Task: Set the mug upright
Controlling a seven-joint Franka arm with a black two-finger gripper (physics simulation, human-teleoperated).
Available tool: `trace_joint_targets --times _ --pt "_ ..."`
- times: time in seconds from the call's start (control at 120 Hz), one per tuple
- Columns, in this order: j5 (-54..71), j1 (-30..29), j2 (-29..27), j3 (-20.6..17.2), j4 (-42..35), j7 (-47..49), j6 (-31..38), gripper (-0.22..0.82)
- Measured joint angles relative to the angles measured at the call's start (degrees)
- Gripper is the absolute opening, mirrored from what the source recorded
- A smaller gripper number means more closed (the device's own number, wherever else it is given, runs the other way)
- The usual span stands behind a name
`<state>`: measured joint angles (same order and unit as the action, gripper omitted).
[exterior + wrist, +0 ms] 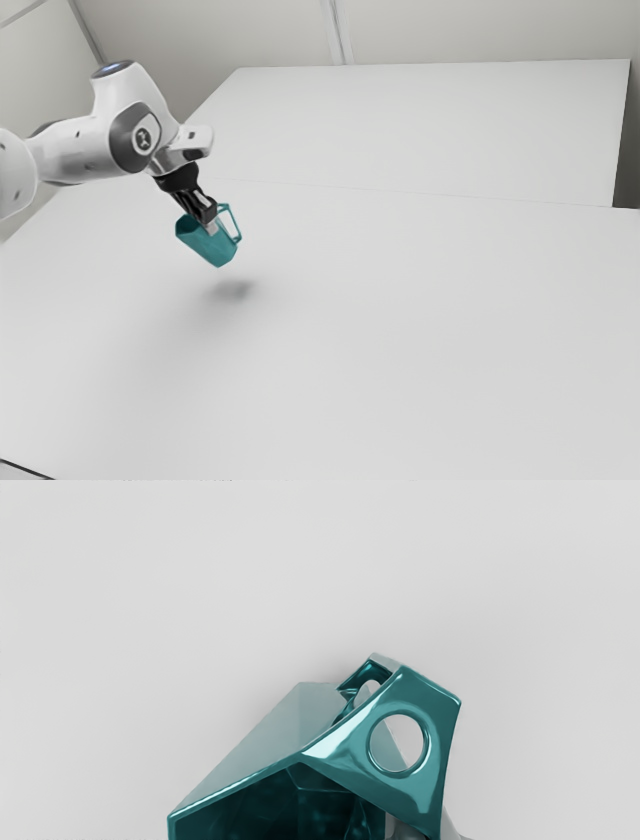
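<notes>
At the exterior view's left, your gripper (211,226) is clamped on the mug (204,244), holding it aloft over the table (400,340), nearer that side's edge. It's tilted, handle (236,228) to the right; by my judgement, you've still to level it and stand it base-down.

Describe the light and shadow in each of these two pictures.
Exterior view: even, pale lighting; a soft-edged grey shadow on the table, beneath the mug held above it. Wrist view: a whitish glare on the handle, bright rim edge, dark interior.
</notes>
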<state>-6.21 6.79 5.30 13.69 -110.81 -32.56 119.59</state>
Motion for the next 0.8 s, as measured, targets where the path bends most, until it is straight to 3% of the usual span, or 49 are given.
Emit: trace_joint_targets --times 0.8 --pt "4.47 0.90 2.88 -3.35 -0.77 11.29 -0.60 -0.18"
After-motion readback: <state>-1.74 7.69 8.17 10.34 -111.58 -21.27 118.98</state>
